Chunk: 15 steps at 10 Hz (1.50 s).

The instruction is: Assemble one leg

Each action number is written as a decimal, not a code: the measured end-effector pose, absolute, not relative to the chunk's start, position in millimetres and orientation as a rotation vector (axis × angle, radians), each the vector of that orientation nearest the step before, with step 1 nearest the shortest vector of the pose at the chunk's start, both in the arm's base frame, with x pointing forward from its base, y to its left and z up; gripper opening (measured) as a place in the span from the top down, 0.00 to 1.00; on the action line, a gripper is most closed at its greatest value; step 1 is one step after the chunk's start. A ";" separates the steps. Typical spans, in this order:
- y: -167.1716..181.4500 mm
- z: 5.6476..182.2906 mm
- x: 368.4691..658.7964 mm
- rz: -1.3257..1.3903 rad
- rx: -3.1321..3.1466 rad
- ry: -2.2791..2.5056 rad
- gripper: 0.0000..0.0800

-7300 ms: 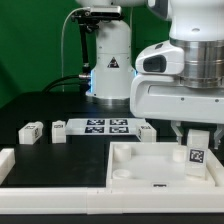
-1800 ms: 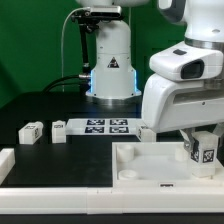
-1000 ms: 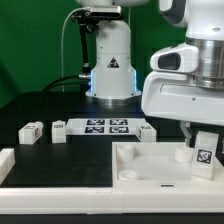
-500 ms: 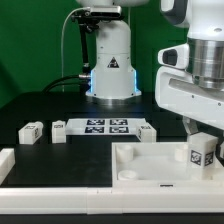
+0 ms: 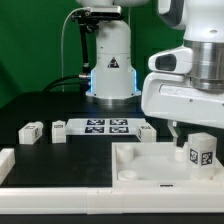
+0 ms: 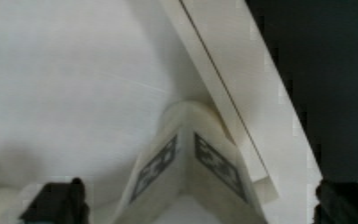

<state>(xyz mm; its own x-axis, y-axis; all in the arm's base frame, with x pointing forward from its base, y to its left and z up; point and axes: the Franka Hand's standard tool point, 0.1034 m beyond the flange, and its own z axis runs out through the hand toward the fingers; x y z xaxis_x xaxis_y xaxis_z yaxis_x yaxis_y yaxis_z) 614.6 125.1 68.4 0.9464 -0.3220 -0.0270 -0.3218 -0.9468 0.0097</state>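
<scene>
The leg (image 5: 203, 152), a small white block with a black-and-white tag, stands upright at the near corner of the large white square panel (image 5: 150, 165), at the exterior view's right. My gripper (image 5: 196, 134) hangs right over it. One dark finger (image 5: 176, 131) shows beside the leg, apart from it. In the wrist view the leg (image 6: 194, 165) sits between the two dark fingertips (image 6: 55, 202), with a clear gap on each side. The gripper (image 6: 199, 205) is open and holds nothing.
The marker board (image 5: 105, 126) lies behind the panel. Two more small white legs (image 5: 30, 132) (image 5: 58, 131) lie to its left, and another (image 5: 148, 130) at its right end. A white piece (image 5: 6, 160) sits at the left edge. The robot base (image 5: 110, 60) stands at the back.
The hand has turned and shifted about over the leg. The leg stays upright at the panel's corner, and the fingers now stand off it.
</scene>
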 end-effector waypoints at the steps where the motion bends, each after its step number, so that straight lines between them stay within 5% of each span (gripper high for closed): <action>1: 123.9 68.3 614.6 -0.046 3.127 -0.256 0.19; 4: 123.2 68.6 613.7 -0.059 3.110 0.396 0.19; 7: 121.6 68.2 613.8 -0.060 3.087 0.537 0.22; 8: 121.5 68.2 613.8 -0.060 3.087 0.537 0.47; 9: 121.4 68.2 613.9 -0.060 3.087 0.537 0.47; 10: 121.6 68.2 613.9 -0.060 3.093 0.507 0.64; 13: 122.5 68.3 614.4 -0.052 3.115 0.358 0.64; 15: 125.6 69.2 616.2 0.011 3.101 -0.341 0.64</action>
